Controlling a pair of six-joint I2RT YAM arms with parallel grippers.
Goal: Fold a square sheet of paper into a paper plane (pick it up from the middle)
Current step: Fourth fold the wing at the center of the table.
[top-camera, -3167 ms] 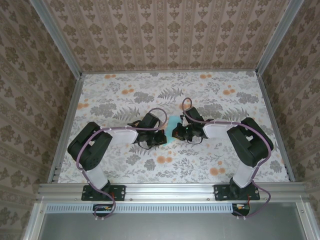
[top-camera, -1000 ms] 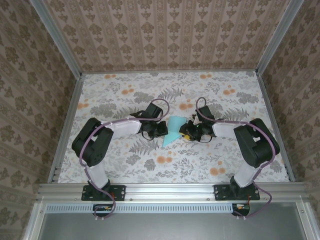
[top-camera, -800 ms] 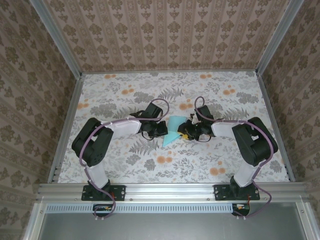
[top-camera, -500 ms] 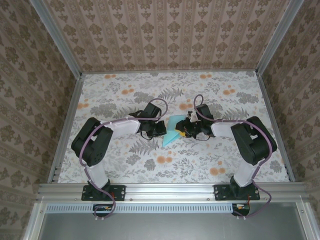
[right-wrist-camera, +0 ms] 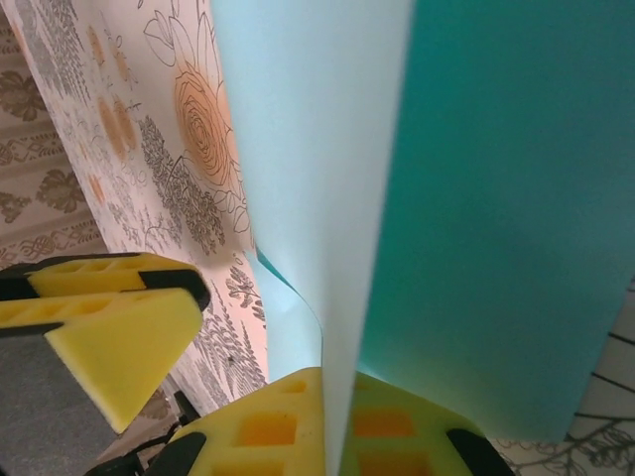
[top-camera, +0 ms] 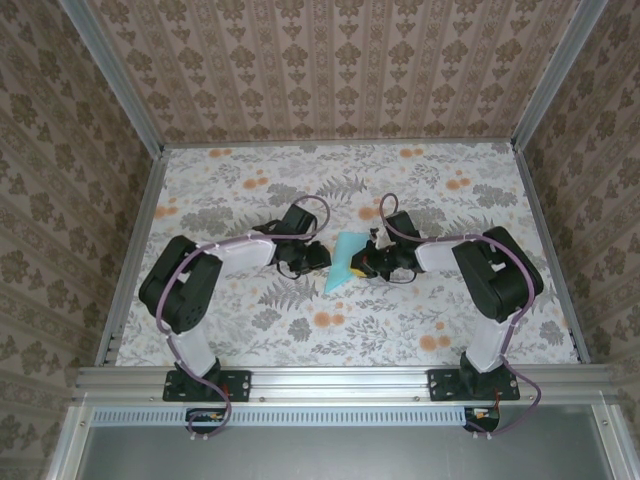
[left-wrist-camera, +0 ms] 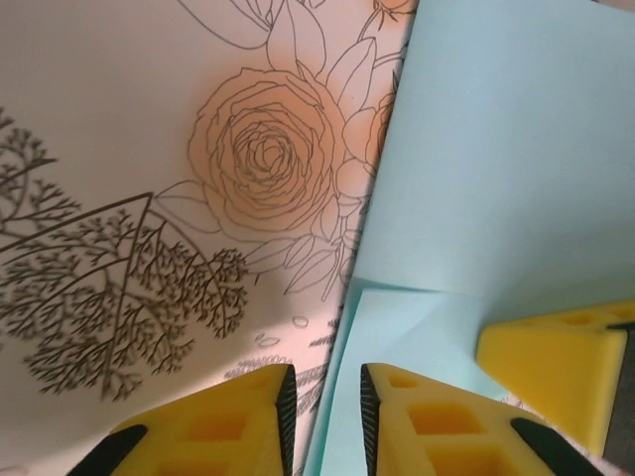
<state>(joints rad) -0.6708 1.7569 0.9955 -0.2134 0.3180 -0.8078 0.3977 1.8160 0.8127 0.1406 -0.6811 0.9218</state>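
Note:
The square sheet of paper is light turquoise and lies partly folded at the table's middle, between both grippers. My right gripper is shut on the sheet's right side. In the right wrist view the paper rises upright out of the closed yellow fingers. My left gripper sits at the sheet's left edge. Its jaws stand slightly apart, and the edge of the paper runs into the narrow gap. The right gripper's yellow finger rests on the sheet close by. No finished paper plane is in view.
The floral tabletop spreads all round the sheet. Aluminium rails and patterned walls close it in on the left, right and far sides. Both arms bend inward from their bases at the near edge.
My right gripper has just closed on the paper, raising its right part upright. The left gripper has shifted slightly up and left along the sheet's edge.

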